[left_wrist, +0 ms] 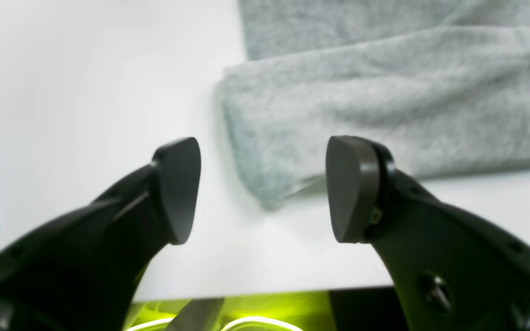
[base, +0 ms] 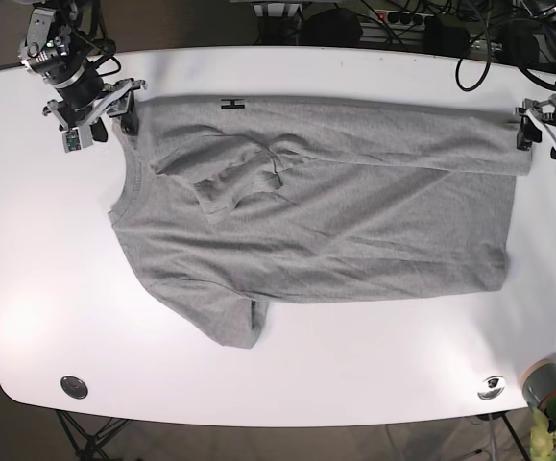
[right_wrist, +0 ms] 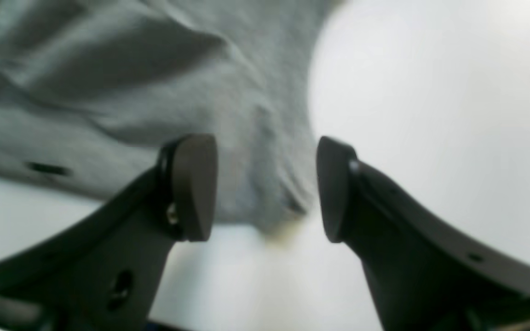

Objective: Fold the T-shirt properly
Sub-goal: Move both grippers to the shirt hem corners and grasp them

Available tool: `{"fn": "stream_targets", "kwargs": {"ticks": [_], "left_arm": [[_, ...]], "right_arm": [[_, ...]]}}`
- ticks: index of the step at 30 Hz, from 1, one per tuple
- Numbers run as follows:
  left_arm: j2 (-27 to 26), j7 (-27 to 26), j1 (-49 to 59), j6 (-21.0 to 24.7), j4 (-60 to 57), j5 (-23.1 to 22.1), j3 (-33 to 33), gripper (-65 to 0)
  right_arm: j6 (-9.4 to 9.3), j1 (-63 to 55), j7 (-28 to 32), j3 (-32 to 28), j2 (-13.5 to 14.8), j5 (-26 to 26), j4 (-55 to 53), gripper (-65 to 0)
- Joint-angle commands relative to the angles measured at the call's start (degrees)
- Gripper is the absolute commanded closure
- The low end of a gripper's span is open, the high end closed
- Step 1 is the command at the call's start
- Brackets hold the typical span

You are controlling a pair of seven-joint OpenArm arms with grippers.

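The heather-grey T-shirt (base: 316, 221) lies spread on the white table (base: 47, 269), its far long edge folded over towards the middle. A small black mark (base: 231, 103) shows on that fold. My right gripper (base: 124, 117) is open at the fold's left end. In the right wrist view its fingers (right_wrist: 196, 188) stand on both sides of a shirt corner (right_wrist: 265, 184) without pinching it. My left gripper (base: 525, 134) is open at the fold's right end. In the left wrist view (left_wrist: 262, 191) a folded corner of the shirt (left_wrist: 361, 105) lies between the fingertips.
Two round cable ports (base: 73, 386) (base: 492, 387) sit near the table's front edge. A small pot (base: 544, 382) stands past the front right corner. Cables and gear (base: 402, 24) lie behind the table. The table top is under my left gripper.
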Motion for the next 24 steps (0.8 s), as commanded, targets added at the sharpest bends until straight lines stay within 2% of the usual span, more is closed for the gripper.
{"fn": "stream_targets", "kwargs": {"ticks": [1, 5, 10, 14, 19, 24], "left_arm": [[0.0, -0.8, -2.1, 0.0, 0.9, 2.2, 1.1, -40.3], [1.8, -0.9, -7.1, 0.0, 0.8, 8.7, 5.8, -40.3], [4.9, -1.0, -12.0, 0.0, 0.7, 15.5, 9.4, -40.3], [7.8, -4.0, -16.1, 0.0, 0.8, 20.9, 10.9, -40.3], [11.0, -10.6, -17.0, 0.0, 0.8, 27.2, 12.0, -40.3], [13.1, -15.6, -17.6, 0.0, 0.8, 28.1, 11.8, -40.3]], "right_arm": [[0.29, 2.5, 1.2, -1.0, 0.4, 0.5, 1.1, -33.3], [-0.15, 6.2, 1.2, -3.9, 0.5, 0.4, -1.4, -33.3], [-0.23, 12.3, 0.9, -4.5, 0.5, 0.3, -6.2, -33.3], [-0.23, 19.6, -2.4, -4.6, 1.6, 0.0, -11.5, -33.3], [0.03, 29.0, -3.7, -4.6, 2.0, -4.9, -17.9, -33.3], [0.21, 40.4, -2.5, -6.7, 2.5, -11.5, -29.1, -33.3]]}}
